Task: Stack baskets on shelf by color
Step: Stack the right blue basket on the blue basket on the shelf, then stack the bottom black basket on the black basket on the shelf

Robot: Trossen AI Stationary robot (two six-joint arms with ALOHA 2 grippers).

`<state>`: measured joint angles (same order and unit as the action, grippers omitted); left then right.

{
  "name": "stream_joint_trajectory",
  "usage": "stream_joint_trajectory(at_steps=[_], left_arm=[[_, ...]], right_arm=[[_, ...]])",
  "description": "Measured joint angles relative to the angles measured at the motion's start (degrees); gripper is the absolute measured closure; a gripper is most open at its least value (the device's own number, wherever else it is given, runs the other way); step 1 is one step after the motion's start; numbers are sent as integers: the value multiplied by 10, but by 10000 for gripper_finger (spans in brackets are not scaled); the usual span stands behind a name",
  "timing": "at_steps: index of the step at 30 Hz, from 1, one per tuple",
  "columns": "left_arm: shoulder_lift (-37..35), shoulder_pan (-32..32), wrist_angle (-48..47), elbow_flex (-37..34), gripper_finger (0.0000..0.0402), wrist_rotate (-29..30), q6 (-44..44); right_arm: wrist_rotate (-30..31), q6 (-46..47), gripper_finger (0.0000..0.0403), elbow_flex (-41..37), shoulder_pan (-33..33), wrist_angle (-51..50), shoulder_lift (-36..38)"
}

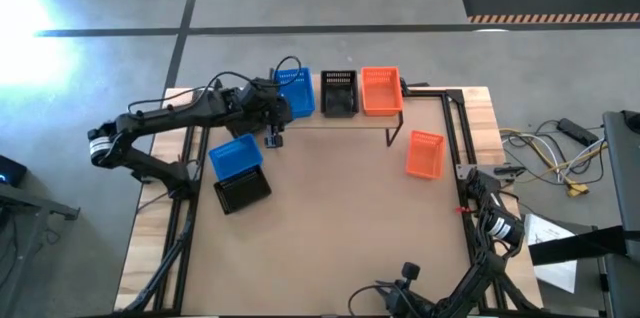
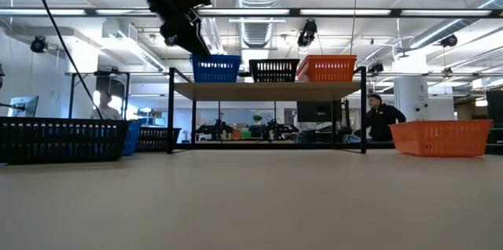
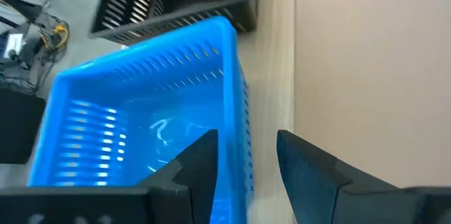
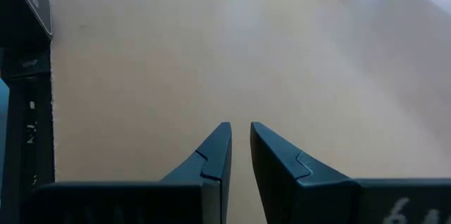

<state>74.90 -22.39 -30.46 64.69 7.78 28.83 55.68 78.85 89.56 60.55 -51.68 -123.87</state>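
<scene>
The shelf [image 1: 395, 121] stands at the table's far edge and carries a blue basket [image 1: 294, 91], a black basket [image 1: 338, 93] and an orange basket [image 1: 380, 90] side by side. My left gripper [image 3: 246, 138] is open and hovers above the blue basket's [image 3: 141, 111] near wall, one finger over its inside and one over the shelf board; in the low view it [image 2: 192, 34] sits higher than the basket [image 2: 216, 68]. My right gripper [image 4: 239, 129] waits at the table's near right, shut but for a narrow slit, over bare tabletop.
On the table's left a second blue basket [image 1: 235, 156] lies beside a black one [image 1: 242, 191]. Another orange basket [image 1: 425, 153] rests at the right, near the shelf's leg [image 1: 392, 138]. Bare tabletop [image 1: 340, 218] spreads through the middle and near side.
</scene>
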Motion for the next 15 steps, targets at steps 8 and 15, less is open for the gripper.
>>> stream_joint_trajectory(at_steps=[8,15], left_arm=[[-13,0,4,-6,272,49,1],[-38,0,-27,-6,271,65,1]], right_arm=[[0,1,355,0,0,0,0],[0,2,355,0,0,1,0]])
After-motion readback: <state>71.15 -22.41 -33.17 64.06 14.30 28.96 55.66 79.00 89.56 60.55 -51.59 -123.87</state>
